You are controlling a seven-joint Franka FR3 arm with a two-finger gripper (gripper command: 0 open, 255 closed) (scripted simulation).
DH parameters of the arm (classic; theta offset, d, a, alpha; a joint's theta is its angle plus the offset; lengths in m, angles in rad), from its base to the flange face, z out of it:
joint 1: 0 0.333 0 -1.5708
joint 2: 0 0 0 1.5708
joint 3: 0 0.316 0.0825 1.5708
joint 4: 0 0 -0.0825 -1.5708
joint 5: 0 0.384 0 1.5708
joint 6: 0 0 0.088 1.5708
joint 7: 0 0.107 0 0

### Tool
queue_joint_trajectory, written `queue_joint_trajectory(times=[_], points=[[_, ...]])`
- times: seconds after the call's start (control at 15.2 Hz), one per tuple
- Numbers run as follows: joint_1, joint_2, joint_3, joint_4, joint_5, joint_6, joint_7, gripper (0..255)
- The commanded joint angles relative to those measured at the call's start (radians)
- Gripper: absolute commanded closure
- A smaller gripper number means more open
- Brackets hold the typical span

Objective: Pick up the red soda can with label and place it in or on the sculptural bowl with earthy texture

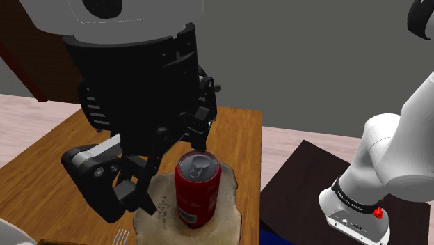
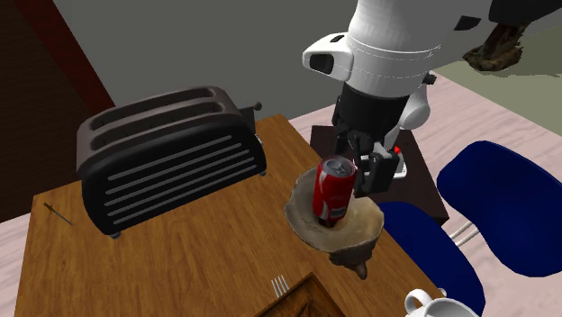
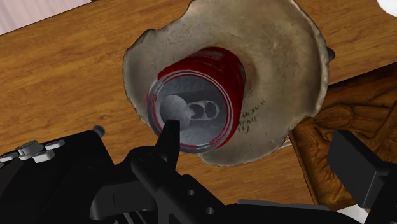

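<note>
black two-finger gripper (image 3: 257, 130) sits nearest, its fingers spread wide and clasping nothing. one fingertip (image 3: 170, 130) overlaps the silver lid of the red soda can (image 3: 203, 95) with its strip of label print; whether it touches the lid i cannot tell. the can stands upright and free inside the tan, rough-textured sculptural bowl (image 3: 289, 60), a little off the bowl's middle, and the bowl rests on the brown wooden table (image 3: 63, 83), near the table's edge in the second exterior view. a dark slotted toaster (image 2: 167, 153) stands well apart on the same table.

by my reading the placing is as good as done and the step in hand is the retreat. it calls for a straight rise along the gripper's own axis, jaws wide, with no sideways drift until both fingertips are above the lid, since a tall can on a curved, uneven bowl floor would likely tip at a light nudge.
</note>
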Motion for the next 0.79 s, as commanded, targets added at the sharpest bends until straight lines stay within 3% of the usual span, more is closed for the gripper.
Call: queue_joint_trajectory(times=[0.0,0.2,0.73], points=[[0.005,0.020,0.005,0.054,-0.013,-0.039,0.009,0],[0.031,0.094,0.026,0.229,-0.063,-0.157,0.042,0],[0.032,0.094,0.026,0.229,-0.063,-0.157,0.042,0]])
